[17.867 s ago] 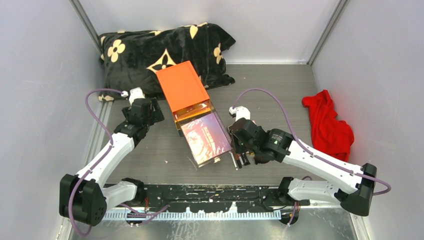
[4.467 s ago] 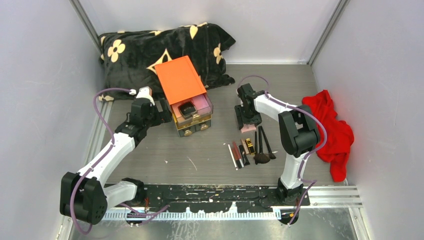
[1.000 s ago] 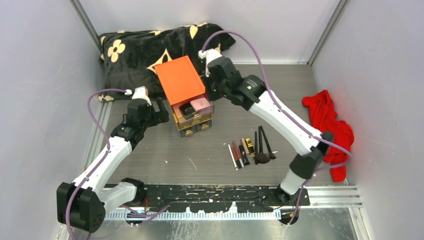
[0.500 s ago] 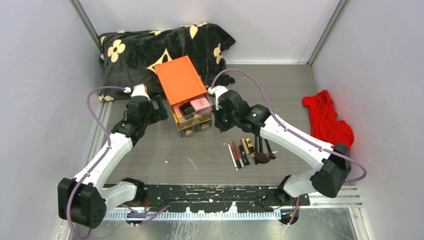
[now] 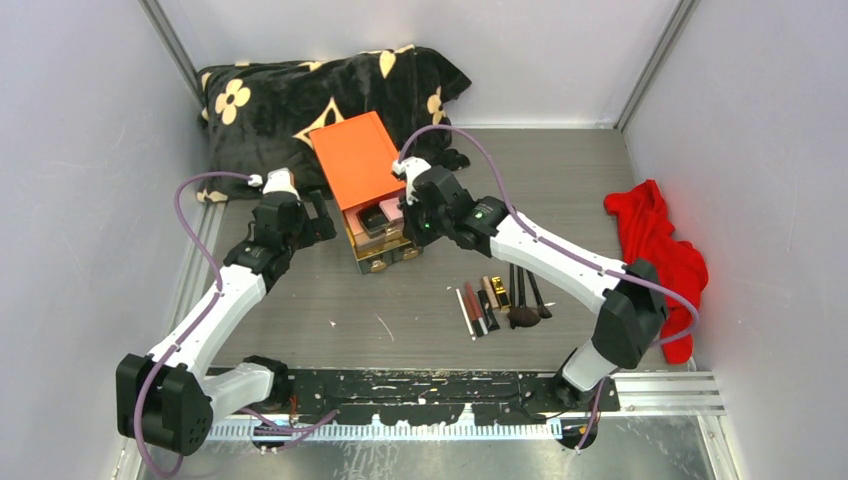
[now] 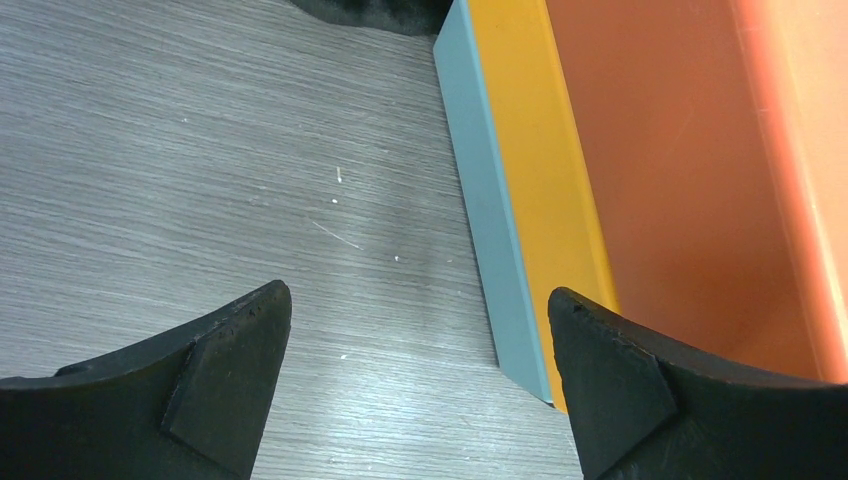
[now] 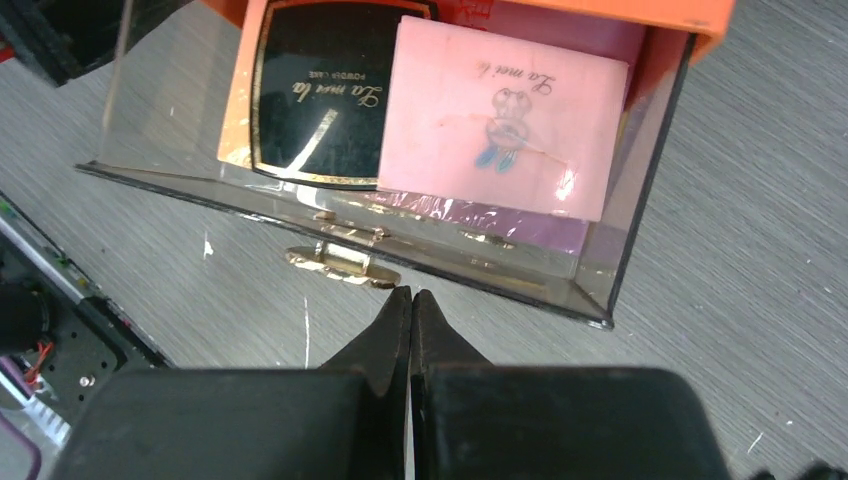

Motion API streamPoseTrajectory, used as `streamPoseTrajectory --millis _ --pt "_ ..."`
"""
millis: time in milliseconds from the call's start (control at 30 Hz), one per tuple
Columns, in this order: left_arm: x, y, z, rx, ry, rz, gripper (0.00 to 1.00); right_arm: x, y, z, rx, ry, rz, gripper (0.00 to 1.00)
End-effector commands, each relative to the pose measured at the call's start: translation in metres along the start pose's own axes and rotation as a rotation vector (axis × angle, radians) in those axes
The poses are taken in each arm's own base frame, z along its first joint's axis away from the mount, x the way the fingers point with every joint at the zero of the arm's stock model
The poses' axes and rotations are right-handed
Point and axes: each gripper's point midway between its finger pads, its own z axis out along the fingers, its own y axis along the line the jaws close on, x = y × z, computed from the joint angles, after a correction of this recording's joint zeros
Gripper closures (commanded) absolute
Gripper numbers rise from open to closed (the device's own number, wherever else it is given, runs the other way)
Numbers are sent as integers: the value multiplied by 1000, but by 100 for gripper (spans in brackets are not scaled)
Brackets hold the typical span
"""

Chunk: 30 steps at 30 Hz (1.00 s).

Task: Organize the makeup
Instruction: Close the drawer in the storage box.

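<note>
One orange box (image 5: 355,165) has its top drawer (image 7: 500,285) pulled out, holding three items: a pink palette (image 7: 500,120) and, just beside it at nine o'clock, a black compact (image 7: 312,100), both on a large orange-purple palette; the right gripper (image 7: 411,293) is pinched closed on nothing, tips just short of a gold handle (image 7: 340,262); the left gripper (image 6: 417,295) gapes wide beside the box; three brushes (image 5: 522,295) and perhaps five tubes (image 5: 482,305) lie in one row at the box's four o'clock.

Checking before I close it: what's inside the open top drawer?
A pink palette and a black compact lie side by side on a large orange-purple palette in the drawer. Its rear, under the orange top, is hidden.
</note>
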Motion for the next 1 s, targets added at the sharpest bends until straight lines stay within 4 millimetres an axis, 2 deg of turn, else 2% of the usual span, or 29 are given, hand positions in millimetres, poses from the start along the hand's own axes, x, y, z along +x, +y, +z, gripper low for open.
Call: streamPoseTrajectory --millis 0,400,567,833,967 --pt "-23 -5 -4 15 -70 -8 0 -45 11 5 -35 -129 -26 99" --pt "-17 2 -5 0 -70 8 0 -77 4 39 34 -175 -71 99" --pt "-15 0 -6 9 -62 8 0 -78 -7 51 93 -187 -73 99" --pt "-11 5 -5 -12 -54 18 0 -73 -27 60 189 -226 -66 99" --pt "-16 5 -9 -11 -61 13 0 -72 -32 58 215 -224 -68 94"
